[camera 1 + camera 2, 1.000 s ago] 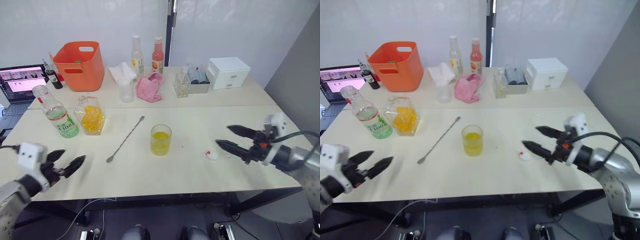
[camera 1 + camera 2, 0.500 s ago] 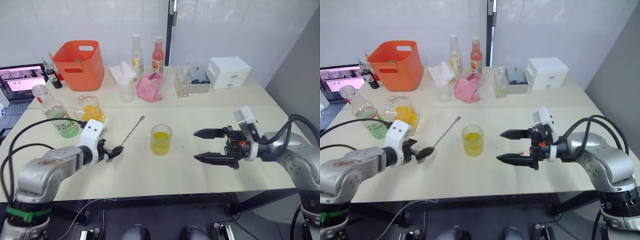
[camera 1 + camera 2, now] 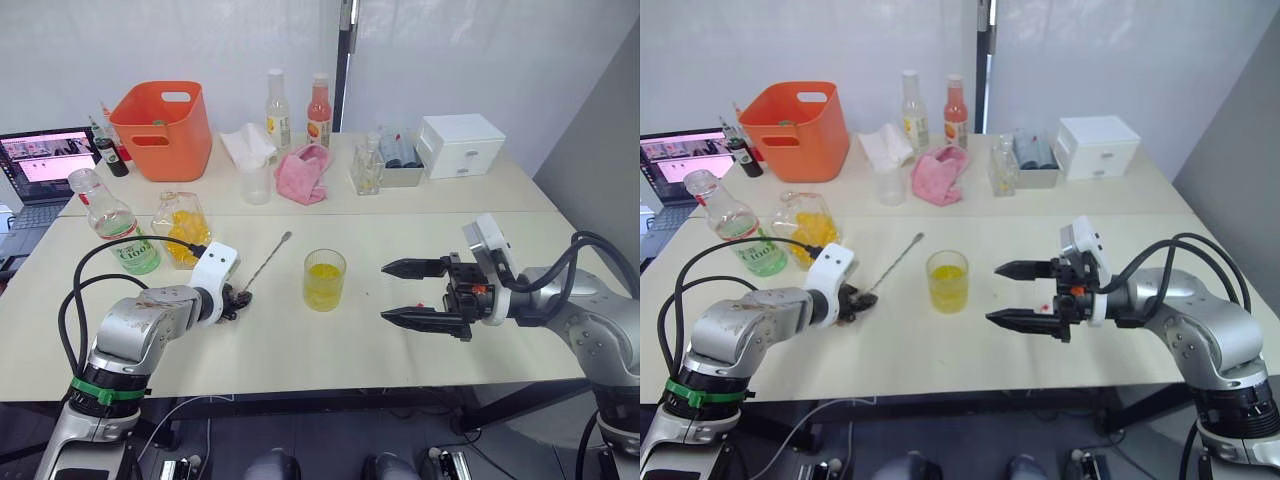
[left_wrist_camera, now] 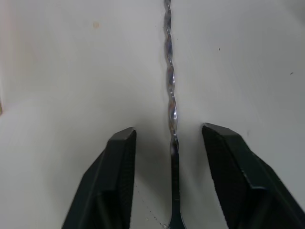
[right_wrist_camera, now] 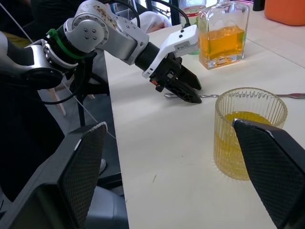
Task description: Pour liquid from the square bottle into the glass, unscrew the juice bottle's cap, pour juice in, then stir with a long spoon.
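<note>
My landmark is the glass (image 3: pixel 323 280), standing mid-worktop (image 3: pixel 330 345) with yellow liquid already in its lower half, which suggests both pours are done and stirring is what remains. Far left of it stands the juice bottle (image 3: pixel 112 225), its neck bare, and just right of that the square bottle (image 3: pixel 181 230), both parked out of the working space. Left of the glass, my left jaws (image 3: pixel 240 300) are open, one finger on each side of the bowl end of the long spoon (image 3: pixel 263 269), not yet pinching it. The spoon lies flat, its handle running up and away to the left of the glass, so I come in low along the worktop to catch it. Right of the glass, my right jaws (image 3: pixel 412 293) hang spread wide and empty, facing it, probably ready to steady it. The juice bottle's cap (image 3: pixel 1043 306) lies near them, partly hidden.

By count: one glass, one spoon, one juice bottle, one square bottle, one cap.
</note>
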`<state>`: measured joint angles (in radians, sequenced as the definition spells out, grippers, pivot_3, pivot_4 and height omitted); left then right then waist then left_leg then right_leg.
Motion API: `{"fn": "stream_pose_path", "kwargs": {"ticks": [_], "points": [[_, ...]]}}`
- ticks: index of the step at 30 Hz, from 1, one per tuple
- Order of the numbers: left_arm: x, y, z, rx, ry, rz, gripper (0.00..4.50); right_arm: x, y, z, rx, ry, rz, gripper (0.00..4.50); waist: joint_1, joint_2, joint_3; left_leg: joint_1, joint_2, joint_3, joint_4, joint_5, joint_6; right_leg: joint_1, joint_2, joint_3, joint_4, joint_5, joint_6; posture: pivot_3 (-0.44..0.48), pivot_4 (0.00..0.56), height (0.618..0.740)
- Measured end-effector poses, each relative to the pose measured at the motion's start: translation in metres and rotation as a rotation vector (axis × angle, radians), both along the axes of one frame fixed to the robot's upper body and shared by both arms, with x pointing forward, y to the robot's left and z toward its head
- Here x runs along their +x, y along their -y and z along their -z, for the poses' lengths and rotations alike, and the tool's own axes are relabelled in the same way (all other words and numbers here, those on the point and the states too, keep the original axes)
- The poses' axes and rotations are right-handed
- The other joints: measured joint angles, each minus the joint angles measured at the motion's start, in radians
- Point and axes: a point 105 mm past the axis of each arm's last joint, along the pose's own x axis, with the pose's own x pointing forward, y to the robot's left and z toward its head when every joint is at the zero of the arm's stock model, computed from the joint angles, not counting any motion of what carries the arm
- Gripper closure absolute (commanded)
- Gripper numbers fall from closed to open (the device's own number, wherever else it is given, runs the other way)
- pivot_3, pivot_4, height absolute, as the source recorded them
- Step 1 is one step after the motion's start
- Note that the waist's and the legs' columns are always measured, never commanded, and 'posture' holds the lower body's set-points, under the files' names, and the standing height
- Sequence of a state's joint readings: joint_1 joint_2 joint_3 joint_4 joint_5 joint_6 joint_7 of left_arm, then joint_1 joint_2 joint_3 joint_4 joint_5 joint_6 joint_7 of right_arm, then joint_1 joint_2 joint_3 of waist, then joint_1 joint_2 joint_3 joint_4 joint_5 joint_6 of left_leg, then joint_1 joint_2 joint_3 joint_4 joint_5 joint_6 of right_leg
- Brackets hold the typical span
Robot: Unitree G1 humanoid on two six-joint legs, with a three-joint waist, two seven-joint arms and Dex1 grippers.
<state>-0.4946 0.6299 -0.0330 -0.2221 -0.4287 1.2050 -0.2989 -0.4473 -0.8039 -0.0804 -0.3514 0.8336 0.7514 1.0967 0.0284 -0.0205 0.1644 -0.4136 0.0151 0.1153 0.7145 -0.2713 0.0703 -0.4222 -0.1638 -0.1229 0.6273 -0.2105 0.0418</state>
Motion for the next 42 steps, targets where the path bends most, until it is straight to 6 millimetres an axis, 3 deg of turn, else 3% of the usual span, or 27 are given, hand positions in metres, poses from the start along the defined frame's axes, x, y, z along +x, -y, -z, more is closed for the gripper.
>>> {"fn": "stream_pose_path", "kwargs": {"ticks": [4,20,28,37,42], "points": [[-0.001,-0.002,0.000,0.002,-0.005,0.007,4.47,0.000,0.000,-0.002,0.004,0.009,0.008,0.00,0.001,0.000,0.000,0.000,0.000,0.000,0.000,0.000,0.000,0.000,0.000,0.000,0.000,0.000,0.000,0.000,0.150,0.713],[-0.003,-0.006,-0.005,-0.005,0.043,0.090,4.47,0.002,0.001,0.005,0.016,-0.007,0.050,0.00,0.006,0.000,0.000,-0.001,0.000,0.000,0.000,0.000,0.000,-0.001,0.000,0.000,0.000,0.000,0.000,0.000,0.150,0.713],[-0.053,-0.047,-0.038,0.072,0.085,0.208,4.47,0.004,0.001,0.008,0.007,-0.005,0.075,0.00,-0.016,0.000,0.001,-0.001,0.001,0.000,-0.002,0.000,-0.001,-0.003,0.001,0.000,-0.001,-0.001,0.000,0.000,0.150,0.713],[-0.104,-0.080,-0.015,0.111,0.018,0.340,4.47,0.006,0.001,0.008,0.000,0.001,0.086,0.00,-0.013,0.001,0.001,-0.001,0.001,0.000,-0.002,-0.004,-0.007,-0.004,-0.001,0.000,-0.001,-0.001,-0.001,0.000,0.150,0.713],[-0.107,-0.098,-0.003,0.192,0.047,0.387,4.47,0.007,0.000,0.006,0.006,0.006,0.095,0.00,-0.009,0.001,0.001,-0.001,0.001,0.000,-0.002,-0.004,-0.006,-0.004,-0.001,-0.001,-0.001,-0.001,-0.001,0.000,0.150,0.713]]}}
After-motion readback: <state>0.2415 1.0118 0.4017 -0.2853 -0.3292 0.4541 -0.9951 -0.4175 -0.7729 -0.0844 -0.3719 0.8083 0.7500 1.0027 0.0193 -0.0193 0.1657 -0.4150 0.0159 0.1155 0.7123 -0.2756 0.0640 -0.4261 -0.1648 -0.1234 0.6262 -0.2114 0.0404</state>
